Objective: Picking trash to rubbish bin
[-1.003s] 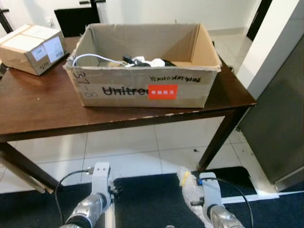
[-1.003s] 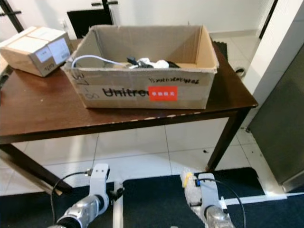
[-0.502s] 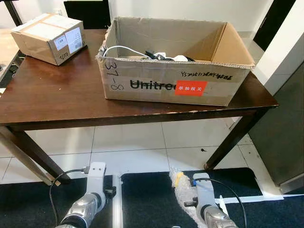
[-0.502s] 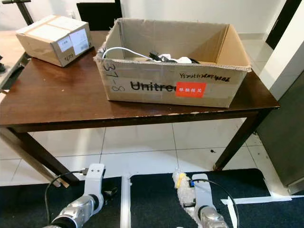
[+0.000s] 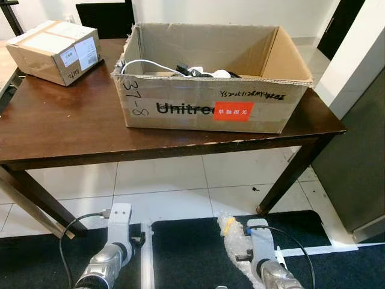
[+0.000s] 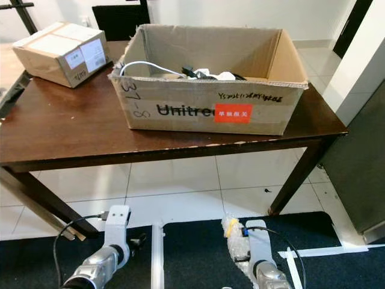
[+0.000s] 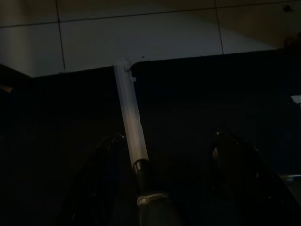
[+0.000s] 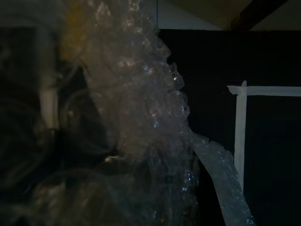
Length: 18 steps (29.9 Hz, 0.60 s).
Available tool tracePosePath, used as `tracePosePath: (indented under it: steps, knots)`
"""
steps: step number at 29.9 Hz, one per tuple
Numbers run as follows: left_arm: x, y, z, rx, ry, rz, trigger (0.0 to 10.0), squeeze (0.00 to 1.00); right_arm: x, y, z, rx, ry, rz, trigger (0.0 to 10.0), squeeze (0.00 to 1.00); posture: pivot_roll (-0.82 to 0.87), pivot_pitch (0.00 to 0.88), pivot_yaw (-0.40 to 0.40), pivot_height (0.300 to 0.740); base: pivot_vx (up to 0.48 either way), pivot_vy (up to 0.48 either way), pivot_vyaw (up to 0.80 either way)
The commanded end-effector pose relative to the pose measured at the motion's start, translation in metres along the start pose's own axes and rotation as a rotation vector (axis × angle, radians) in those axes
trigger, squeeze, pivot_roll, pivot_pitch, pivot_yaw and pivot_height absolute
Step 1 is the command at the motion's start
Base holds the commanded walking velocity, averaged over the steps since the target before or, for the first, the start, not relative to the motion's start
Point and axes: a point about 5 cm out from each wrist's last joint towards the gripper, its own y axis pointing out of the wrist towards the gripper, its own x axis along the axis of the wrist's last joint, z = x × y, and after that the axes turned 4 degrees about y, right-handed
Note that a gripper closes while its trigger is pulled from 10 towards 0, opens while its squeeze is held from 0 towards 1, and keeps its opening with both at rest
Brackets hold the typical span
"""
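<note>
A crumpled piece of clear bubble wrap (image 5: pixel 231 236) with a yellow scrap on it hangs beside my right arm (image 5: pixel 260 238), low over the black mat. In the right wrist view the bubble wrap (image 8: pixel 141 122) sits right against the lens, with my right gripper shut on it. In the left wrist view my left gripper (image 7: pixel 169 188) is open and holds nothing, above the mat. My left arm (image 5: pixel 118 221) hangs low at the left. An open cardboard box (image 5: pixel 198 111) with cables inside stands on the brown table (image 5: pixel 60 126) ahead.
A smaller sealed carton (image 5: pixel 54 51) rests on the table's far left. A grey panel (image 5: pixel 355 156) stands at the right beside a white wall. White tape lines (image 5: pixel 313 248) cross the black mat (image 5: pixel 186 253). The table's legs (image 5: pixel 289 177) stand on pale tiles.
The whole view has swung sideways and back, so the camera moved. The bubble wrap stays in my right gripper, and both arms keep their low pose.
</note>
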Motion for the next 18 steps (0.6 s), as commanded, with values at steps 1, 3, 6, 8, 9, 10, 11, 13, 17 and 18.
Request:
tracePosePath:
  steps: [1, 3, 6, 8, 9, 10, 11, 13, 17, 18]
  knots:
    - [-0.012, -0.004, 0.005, 0.019, -0.012, 0.033, 10.0, 0.00, -0.006, -0.001, 0.000, 0.007, 0.016, 0.014, 10.0, 0.00, -0.07, 0.116, 0.035, 0.740, 0.000, 0.000, 0.00]
    - [-0.016, -0.006, 0.007, 0.026, 0.021, 0.041, 10.0, 0.00, -0.006, -0.001, 0.000, 0.014, 0.003, 0.015, 10.0, 0.00, -0.07, 0.113, 0.036, 0.740, 0.000, 0.000, 0.00]
    - [-0.020, -0.007, 0.008, 0.033, 0.034, 0.047, 10.0, 0.00, -0.007, -0.002, -0.002, 0.012, -0.002, 0.021, 10.0, 0.00, -0.07, 0.111, 0.036, 0.740, 0.000, 0.000, 0.00]
    - [-0.031, -0.011, 0.009, 0.043, 0.054, 0.080, 10.0, 0.00, -0.013, -0.003, -0.006, 0.000, -0.024, 0.050, 10.0, 0.00, -0.07, 0.111, 0.035, 0.740, 0.000, 0.000, 0.00]
    - [-0.035, -0.012, 0.009, 0.044, 0.056, 0.096, 10.0, 0.00, -0.016, -0.004, -0.007, -0.003, -0.029, 0.058, 10.0, 0.00, -0.07, 0.112, 0.035, 0.740, 0.000, 0.000, 0.00]
    - [-0.035, -0.012, 0.009, 0.044, 0.056, 0.096, 10.0, 0.00, -0.016, -0.004, -0.007, -0.003, -0.029, 0.058, 10.0, 0.00, -0.07, 0.112, 0.035, 0.740, 0.000, 0.000, 0.00]
    - [-0.043, -0.015, 0.010, 0.042, 0.064, 0.128, 10.0, 0.00, -0.019, -0.005, -0.008, -0.006, -0.030, 0.066, 10.0, 0.00, -0.07, 0.112, 0.035, 0.740, 0.000, 0.000, 0.00]
    - [-0.049, -0.018, 0.011, 0.036, 0.056, 0.136, 10.0, 0.00, -0.021, -0.005, -0.008, -0.006, -0.027, 0.069, 10.0, 0.00, -0.07, 0.112, 0.035, 0.740, 0.000, 0.000, 0.00]
    - [-0.052, -0.019, 0.011, 0.043, 0.043, 0.150, 10.0, 0.00, -0.021, -0.005, -0.008, -0.005, -0.025, 0.070, 10.0, 0.00, -0.07, 0.121, 0.036, 0.740, 0.000, 0.000, 0.00]
    - [-0.052, -0.019, 0.010, 0.045, 0.036, 0.149, 10.0, 0.00, -0.022, -0.005, -0.008, -0.004, -0.025, 0.071, 10.0, 0.00, -0.07, 0.121, 0.034, 0.740, 0.000, 0.000, 0.00]
